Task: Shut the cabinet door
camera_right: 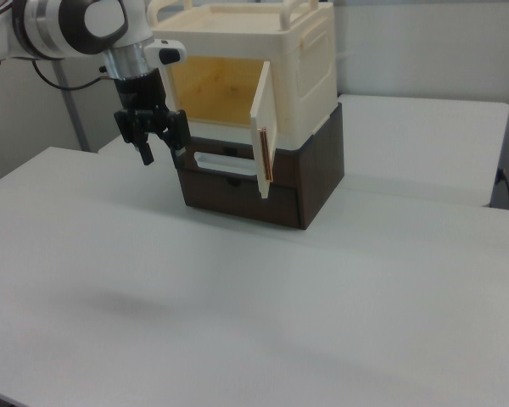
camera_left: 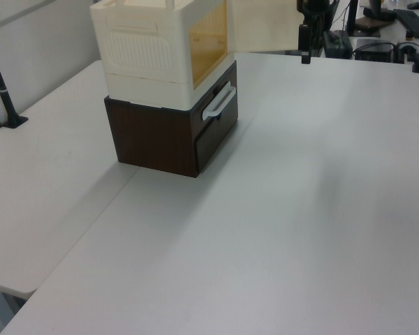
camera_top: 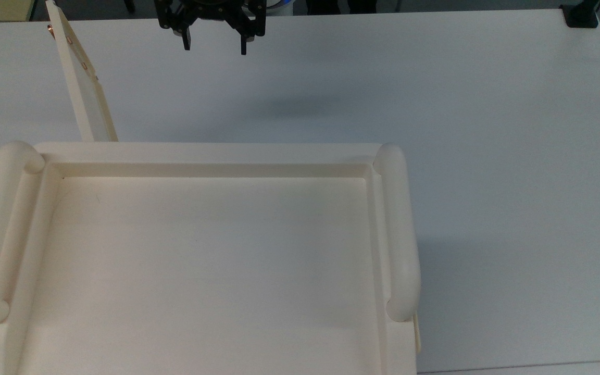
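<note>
Across the white counter (camera_right: 322,288), the largest thing is the cabinet (camera_right: 310,68), a cream plastic unit stacked on a dark brown drawer box (camera_right: 314,182) with a pale bar handle (camera_left: 218,103). In the top view the cabinet (camera_top: 201,260) fills the near left part, showing its recessed tray-like top and a thick rounded rail (camera_top: 401,234) on each side. In the left view it stands at the far left of the counter (camera_left: 300,209), its open front glowing amber inside.

The cabinet door (camera_right: 263,131) stands swung wide open, hinged at the right side of the opening in the right view, its free edge with copper-coloured fittings pointing toward the camera. In the top view the door (camera_top: 84,83) runs as a thin panel from the cabinet's far left corner away toward the far edge of the counter (camera_top: 487,156).

The white robot arm (camera_right: 76,21) reaches in from the right view's left. Its black tool (camera_right: 159,151) hangs above the counter with its fingers pointing down and spread apart, gripping nothing. In the top view the tool (camera_top: 215,48) sits to the right of the door's far end, well apart from the panel, not touching it. In the right view it hovers left of the door, in front of the cabinet's open front.
</note>
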`<state>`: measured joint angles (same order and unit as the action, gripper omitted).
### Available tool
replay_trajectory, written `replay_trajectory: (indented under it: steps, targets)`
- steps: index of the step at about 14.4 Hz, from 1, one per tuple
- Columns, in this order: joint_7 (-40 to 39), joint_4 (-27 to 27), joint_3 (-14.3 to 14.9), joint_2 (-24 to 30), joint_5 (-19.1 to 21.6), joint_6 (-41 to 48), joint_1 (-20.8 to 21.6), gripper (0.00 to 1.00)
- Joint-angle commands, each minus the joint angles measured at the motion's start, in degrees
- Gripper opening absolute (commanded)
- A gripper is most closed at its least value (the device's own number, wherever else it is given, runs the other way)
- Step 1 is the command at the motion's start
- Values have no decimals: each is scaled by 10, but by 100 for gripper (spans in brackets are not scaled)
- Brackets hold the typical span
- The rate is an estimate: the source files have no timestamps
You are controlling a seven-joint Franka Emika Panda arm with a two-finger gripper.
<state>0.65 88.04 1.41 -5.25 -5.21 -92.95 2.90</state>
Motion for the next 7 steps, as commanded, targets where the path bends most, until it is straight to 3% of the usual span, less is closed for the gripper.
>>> replay_trajectory:
  steps: [1,2,7]
  targets:
    - [-26,3,1,9,8,10,-3,6]
    - [-26,3,1,9,9,10,-3,0]
    - [-61,-8,3,14,10,14,-13,0]
